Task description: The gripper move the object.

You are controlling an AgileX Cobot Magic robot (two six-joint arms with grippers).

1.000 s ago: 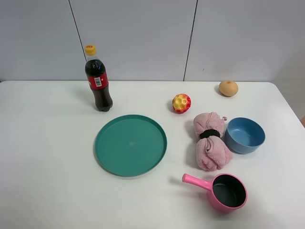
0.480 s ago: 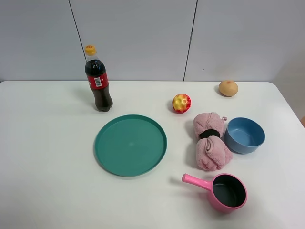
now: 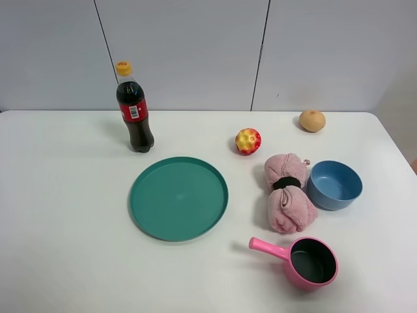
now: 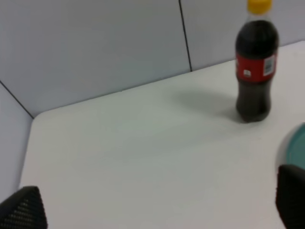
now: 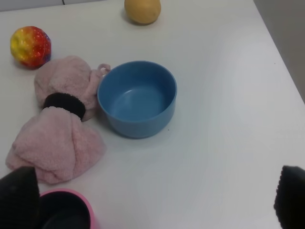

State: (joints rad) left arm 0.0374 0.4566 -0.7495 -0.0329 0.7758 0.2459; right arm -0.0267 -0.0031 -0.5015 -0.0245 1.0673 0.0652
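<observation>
Neither gripper shows in the exterior high view. My left gripper (image 4: 155,205) is open and empty, hovering over bare table short of a cola bottle (image 4: 255,71) and the edge of a green plate (image 4: 294,148). My right gripper (image 5: 155,198) is open and empty above the table, near a blue bowl (image 5: 138,125), a pink rolled towel (image 5: 57,129) and a pink scoop (image 5: 66,210). In the exterior high view the bottle (image 3: 135,111) stands upright at the back left, with the plate (image 3: 178,197) in the middle.
A red-yellow ball (image 3: 248,141) and a tan round fruit (image 3: 312,120) lie at the back right. The towel (image 3: 287,192) touches the bowl (image 3: 329,201). The scoop (image 3: 306,261) sits near the front edge. A grey wall stands behind the table.
</observation>
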